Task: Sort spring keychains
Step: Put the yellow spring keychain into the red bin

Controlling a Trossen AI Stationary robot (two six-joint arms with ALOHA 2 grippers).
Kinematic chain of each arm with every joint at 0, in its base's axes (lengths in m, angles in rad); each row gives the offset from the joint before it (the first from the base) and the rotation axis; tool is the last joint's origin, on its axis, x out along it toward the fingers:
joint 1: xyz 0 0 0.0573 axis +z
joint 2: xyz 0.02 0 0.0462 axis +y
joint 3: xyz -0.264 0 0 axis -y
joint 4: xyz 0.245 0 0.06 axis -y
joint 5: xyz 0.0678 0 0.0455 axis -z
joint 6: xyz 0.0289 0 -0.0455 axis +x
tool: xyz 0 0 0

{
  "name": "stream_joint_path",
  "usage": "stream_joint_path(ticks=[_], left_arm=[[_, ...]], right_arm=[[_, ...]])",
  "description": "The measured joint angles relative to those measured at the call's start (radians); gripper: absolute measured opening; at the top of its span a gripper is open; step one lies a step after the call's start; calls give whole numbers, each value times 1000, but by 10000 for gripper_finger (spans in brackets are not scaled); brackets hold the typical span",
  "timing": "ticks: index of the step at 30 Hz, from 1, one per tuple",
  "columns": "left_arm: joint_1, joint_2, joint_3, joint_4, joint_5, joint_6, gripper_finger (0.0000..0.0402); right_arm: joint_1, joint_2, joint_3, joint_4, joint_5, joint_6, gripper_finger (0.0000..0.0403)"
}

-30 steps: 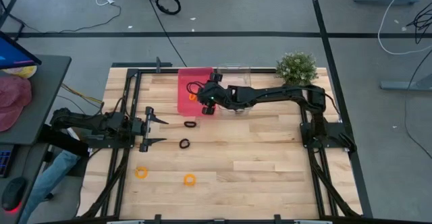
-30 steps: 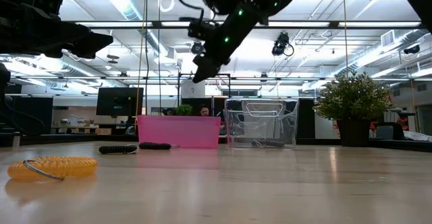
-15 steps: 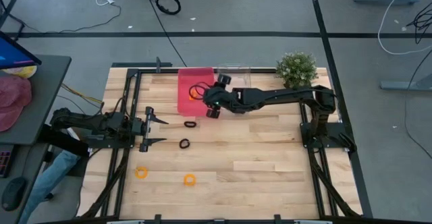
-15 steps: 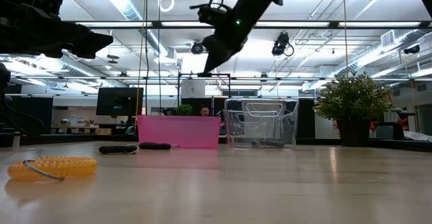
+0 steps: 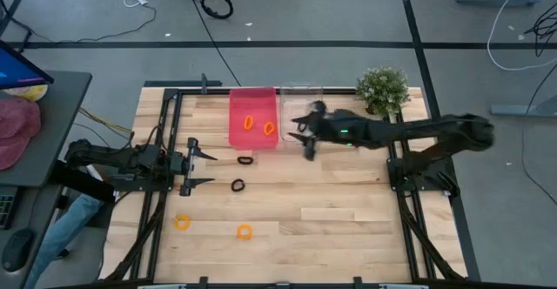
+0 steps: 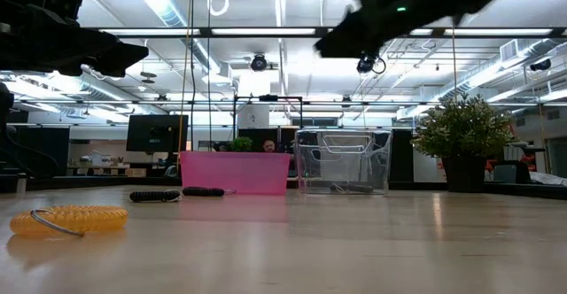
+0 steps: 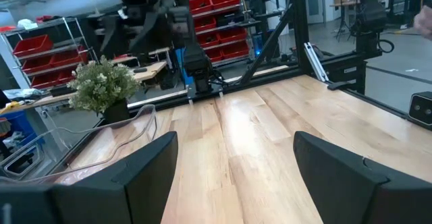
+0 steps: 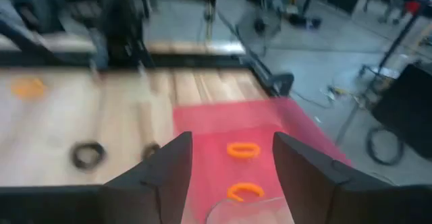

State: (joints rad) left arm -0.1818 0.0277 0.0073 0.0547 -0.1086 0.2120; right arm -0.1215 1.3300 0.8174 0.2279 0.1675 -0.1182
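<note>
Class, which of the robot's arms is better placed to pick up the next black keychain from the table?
Probably the left: its open gripper sits beside the black keychains, while the right gripper, also open, hangs by the clear bin.

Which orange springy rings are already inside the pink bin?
The two orange spring keychains in the pink bin; the other two orange ones lie on the table.

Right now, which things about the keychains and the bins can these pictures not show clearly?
- Clear bin contents: in the high view the right gripper and glare cover it; in the low view only a dark shape lies inside.
- Pink bin contents: the low view shows only its wall; the two orange keychains appear from above.
- Black keychains: too small in the high view for coils to show.
</note>
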Motion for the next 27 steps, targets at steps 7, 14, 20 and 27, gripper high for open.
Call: stream_joint_path(ticks=[7,14,20,27], left_arm=[[0,0,0,0,0,0,298],[0,0,0,0,0,0,298],[0,0,0,0,0,0,298],[0,0,0,0,0,0,298]], right_arm=[[6,-339,-321,209,-62,91,208],[16,-579,-490,263,-64,163,208],[49,-722,-547,261,-84,179,208],[75,-882,-592,258,-83,190,208]])
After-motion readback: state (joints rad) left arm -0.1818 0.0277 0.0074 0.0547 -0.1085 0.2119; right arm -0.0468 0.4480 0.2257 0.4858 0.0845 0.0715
